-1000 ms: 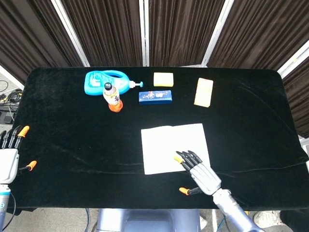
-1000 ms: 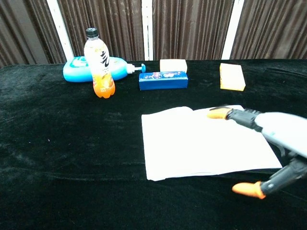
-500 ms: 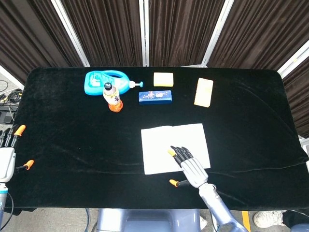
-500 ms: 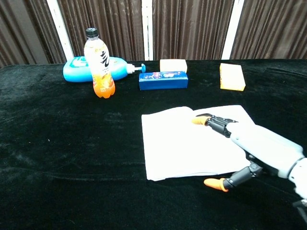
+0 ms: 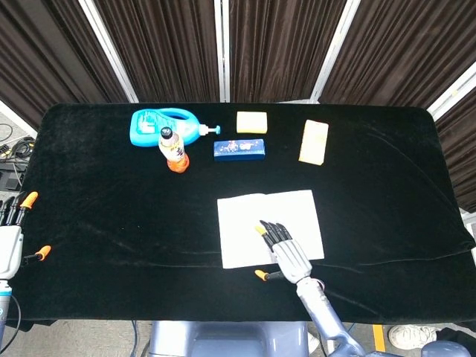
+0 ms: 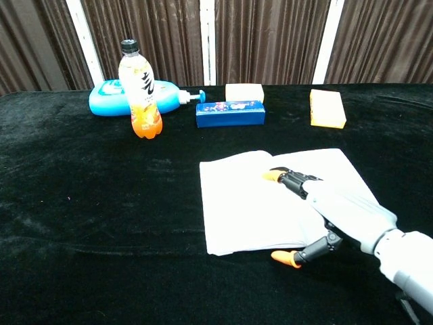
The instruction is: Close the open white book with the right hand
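The white book (image 5: 245, 216) (image 6: 237, 196) lies open and flat near the table's front edge, a little right of centre. My right hand (image 5: 284, 251) (image 6: 335, 213) lies palm down over the book's right page, fingers straight and pointing away from me, thumb out past the near edge. It holds nothing. At the far left edge of the head view my left hand (image 5: 10, 242) hangs beside the table, fingers apart and empty; the chest view does not show it.
At the back stand an orange drink bottle (image 5: 174, 151) (image 6: 139, 91), a blue detergent bottle (image 5: 158, 125) lying flat, a blue box (image 5: 239, 149) (image 6: 230, 113), and two yellow sponges (image 5: 251, 122) (image 5: 314, 141). Black cloth covers the table (image 5: 104, 208).
My right hand has slid left across the book's right page toward the spine. My left hand has barely moved at the table's left edge.
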Robot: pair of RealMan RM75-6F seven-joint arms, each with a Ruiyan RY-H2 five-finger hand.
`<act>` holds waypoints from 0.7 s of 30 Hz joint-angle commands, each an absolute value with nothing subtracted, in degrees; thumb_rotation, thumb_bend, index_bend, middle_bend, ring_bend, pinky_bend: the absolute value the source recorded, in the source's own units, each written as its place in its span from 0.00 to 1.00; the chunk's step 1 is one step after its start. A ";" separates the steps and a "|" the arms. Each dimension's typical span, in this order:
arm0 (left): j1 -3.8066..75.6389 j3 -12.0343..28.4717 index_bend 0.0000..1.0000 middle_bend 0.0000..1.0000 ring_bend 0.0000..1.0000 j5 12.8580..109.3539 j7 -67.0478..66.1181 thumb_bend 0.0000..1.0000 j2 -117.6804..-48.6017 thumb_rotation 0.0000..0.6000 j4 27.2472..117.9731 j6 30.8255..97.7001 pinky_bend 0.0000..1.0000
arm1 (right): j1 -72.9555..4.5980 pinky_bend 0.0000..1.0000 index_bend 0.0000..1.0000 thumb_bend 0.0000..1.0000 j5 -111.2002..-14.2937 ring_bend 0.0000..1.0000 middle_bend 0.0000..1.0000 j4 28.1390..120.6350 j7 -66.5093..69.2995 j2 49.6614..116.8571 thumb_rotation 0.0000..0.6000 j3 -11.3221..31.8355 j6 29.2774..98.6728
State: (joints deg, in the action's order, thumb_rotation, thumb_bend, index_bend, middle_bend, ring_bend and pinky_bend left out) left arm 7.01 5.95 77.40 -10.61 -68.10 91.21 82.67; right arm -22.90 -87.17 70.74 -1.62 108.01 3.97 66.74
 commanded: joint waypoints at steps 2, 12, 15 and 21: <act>7.13 5.98 0.00 0.00 0.00 77.17 -10.70 0.12 -68.16 1.00 91.13 82.43 0.00 | -23.28 0.00 0.00 0.09 -86.53 0.00 0.00 69.68 -1.33 109.01 1.00 4.15 66.38; 7.23 6.08 0.00 0.00 0.00 76.64 -10.46 0.12 -68.07 1.00 91.09 82.13 0.00 | -24.17 0.00 0.00 0.09 -85.20 0.00 0.00 67.24 -1.81 111.41 1.00 4.54 65.36; 7.26 6.07 0.00 0.00 0.00 76.55 -10.36 0.12 -68.04 1.00 91.03 82.04 0.00 | -24.45 0.00 0.00 0.10 -85.14 0.00 0.00 65.79 -2.12 112.45 1.00 4.75 65.63; 7.44 5.99 0.00 0.00 0.00 76.48 -10.28 0.12 -68.07 1.00 90.98 81.66 0.00 | -24.55 0.00 0.00 0.14 -85.99 0.00 0.00 61.25 -1.50 115.74 1.00 5.08 68.23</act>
State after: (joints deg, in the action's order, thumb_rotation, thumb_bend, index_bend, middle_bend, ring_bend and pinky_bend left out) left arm 7.44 5.99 76.48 -10.28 -68.07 90.98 81.67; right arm -24.50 -85.59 62.52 -1.81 114.71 4.94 67.29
